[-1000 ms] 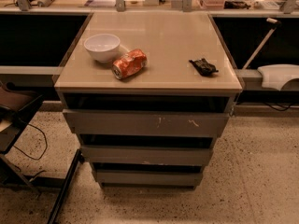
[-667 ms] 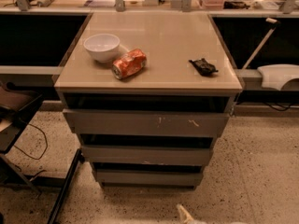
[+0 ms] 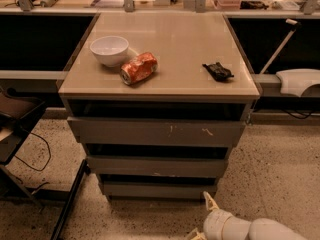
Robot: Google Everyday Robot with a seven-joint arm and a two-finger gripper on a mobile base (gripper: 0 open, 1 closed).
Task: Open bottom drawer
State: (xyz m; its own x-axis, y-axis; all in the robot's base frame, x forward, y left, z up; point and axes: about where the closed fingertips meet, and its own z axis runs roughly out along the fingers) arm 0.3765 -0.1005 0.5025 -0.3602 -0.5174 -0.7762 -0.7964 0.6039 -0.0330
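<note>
Three grey handleless drawers are stacked under a beige-topped cabinet [image 3: 165, 39]. The bottom drawer [image 3: 157, 189] is the lowest, plain front panel, just above the speckled floor, and it sits pushed in like the two above it. My gripper [image 3: 201, 218] enters from the bottom right on a white arm [image 3: 250, 229], low over the floor, just in front of and below the bottom drawer's right end. Its pale fingers [image 3: 209, 201] stand apart, open, holding nothing and not touching the drawer.
On the cabinet top lie a white bowl [image 3: 109, 50], a crushed orange can [image 3: 139, 67] and a small black object [image 3: 217, 71]. A dark chair frame with cables [image 3: 20, 149] stands at the left. A white device [image 3: 298, 81] sits on the right ledge.
The arm and gripper have come into view from the bottom edge and moved level toward the bottom drawer's right end. The drawers and tabletop objects have not moved.
</note>
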